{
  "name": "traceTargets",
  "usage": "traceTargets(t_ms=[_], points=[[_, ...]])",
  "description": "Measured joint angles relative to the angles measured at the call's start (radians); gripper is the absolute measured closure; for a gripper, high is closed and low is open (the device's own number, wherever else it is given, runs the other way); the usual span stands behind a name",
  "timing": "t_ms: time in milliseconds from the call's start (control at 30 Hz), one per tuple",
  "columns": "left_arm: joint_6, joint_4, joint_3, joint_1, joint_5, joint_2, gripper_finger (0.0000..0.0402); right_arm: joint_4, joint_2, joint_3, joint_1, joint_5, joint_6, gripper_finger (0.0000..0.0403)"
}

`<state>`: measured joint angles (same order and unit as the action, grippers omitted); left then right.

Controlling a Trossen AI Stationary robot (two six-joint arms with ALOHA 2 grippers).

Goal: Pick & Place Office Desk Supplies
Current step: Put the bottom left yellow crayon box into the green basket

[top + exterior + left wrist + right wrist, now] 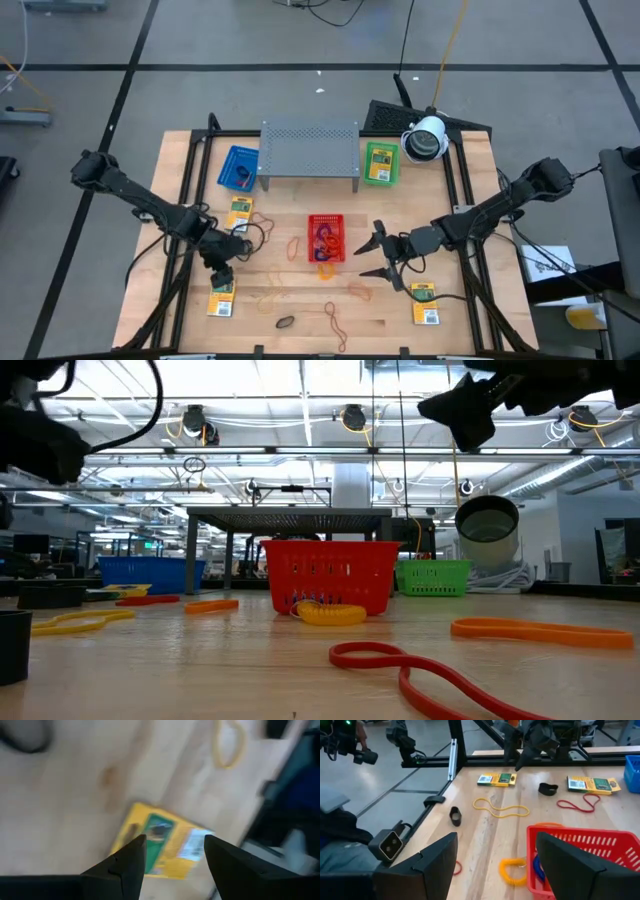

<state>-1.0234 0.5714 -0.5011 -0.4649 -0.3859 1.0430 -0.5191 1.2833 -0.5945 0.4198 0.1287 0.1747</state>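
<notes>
Sorting has started but most of it looks undone to me. One yellow-and-green packet already sits in the green basket at the back of the table, and a tangle of rubber bands lies in the red basket at the middle. The blue basket beside the grey perforated rack holds something dark that I cannot make out.

Three packets are on the bare wood: one near the blue basket, one at the front left and one at the front right. Loose bands are scattered over the front of the table too, among them an orange loop near the red basket, a yellow one touching its front wall, a tan loop near the front edge and a dark loop beside it.

Over the front-left packet hangs the left gripper, its fingers spread apart with the packet showing between them and nothing held; I judge that packet is the piece in hand. Just right of the red basket the right gripper is poised, splayed wide and empty.
</notes>
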Motion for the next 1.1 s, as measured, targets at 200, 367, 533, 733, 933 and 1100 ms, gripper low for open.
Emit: traceTargets(t_ms=[200,367,533,733,933,1100], points=[[0.005,0.054,0.000,-0.037,0.100,0.000,0.0192,-0.023,0.012,0.000,-0.004,0.000,-0.001,0.0144],[0.004,0.063,0.000,-0.049,0.135,0.000,0.0193,-0.039,0.012,0.000,-0.004,0.000,-0.003,0.0144],[-0.005,0.066,0.000,-0.054,0.172,0.000,0.0193,-0.038,0.012,0.000,-0.004,0.000,0.000,0.0144],[-0.017,0.066,0.000,-0.054,0.176,0.010,0.0193,-0.037,0.012,0.000,-0.004,0.000,0.007,0.0144],[-0.019,0.066,0.000,-0.055,0.151,0.035,0.0193,-0.035,0.012,0.000,-0.004,0.000,0.008,0.0144],[-0.026,0.063,0.000,-0.054,0.128,0.055,0.0193,-0.033,0.012,0.000,-0.004,0.000,0.021,0.0144]])
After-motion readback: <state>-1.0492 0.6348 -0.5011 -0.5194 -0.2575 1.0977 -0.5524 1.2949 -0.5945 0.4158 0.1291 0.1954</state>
